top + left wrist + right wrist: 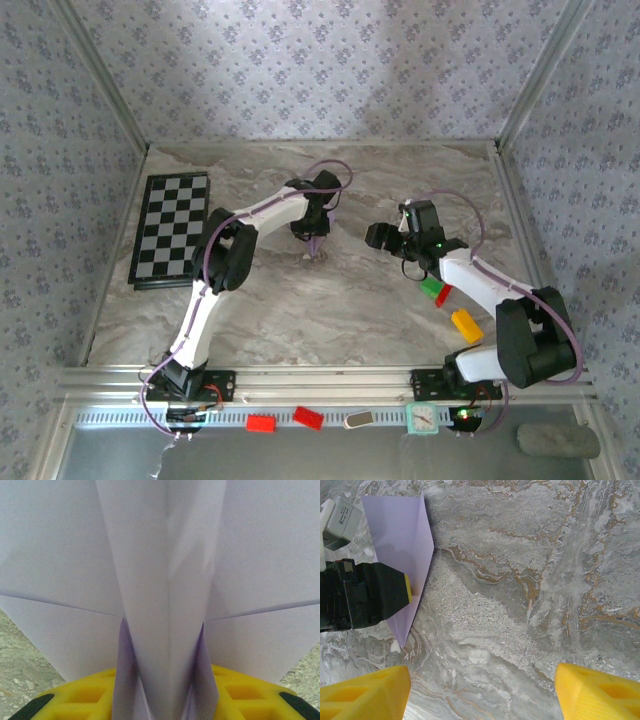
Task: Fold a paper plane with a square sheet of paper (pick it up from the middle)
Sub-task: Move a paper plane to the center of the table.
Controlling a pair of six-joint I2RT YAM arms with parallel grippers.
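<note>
The paper plane (pixel 165 580) is a pale lilac dart with a lengthwise centre crease, its wings spreading to both sides. In the left wrist view its keel runs down between my left gripper's (pixel 165 702) yellow fingers (pixel 90 695), which stand apart on either side of it. From above, the left gripper (pixel 312 238) points down at mid-table over the plane (pixel 319 246). The right wrist view has the plane (pixel 402 530) on the marble at upper left, partly under the left gripper's black finger (pixel 370 597). My right gripper (pixel 480 690) is open over bare marble, to the right of the plane (pixel 378 236).
A black-and-white checkerboard (pixel 172 228) lies at the left of the table. A green and red block (pixel 436 291) and a yellow block (pixel 466 325) sit by the right arm. Red blocks (pixel 261 422) and a small clock (pixel 422 419) rest on the front rail.
</note>
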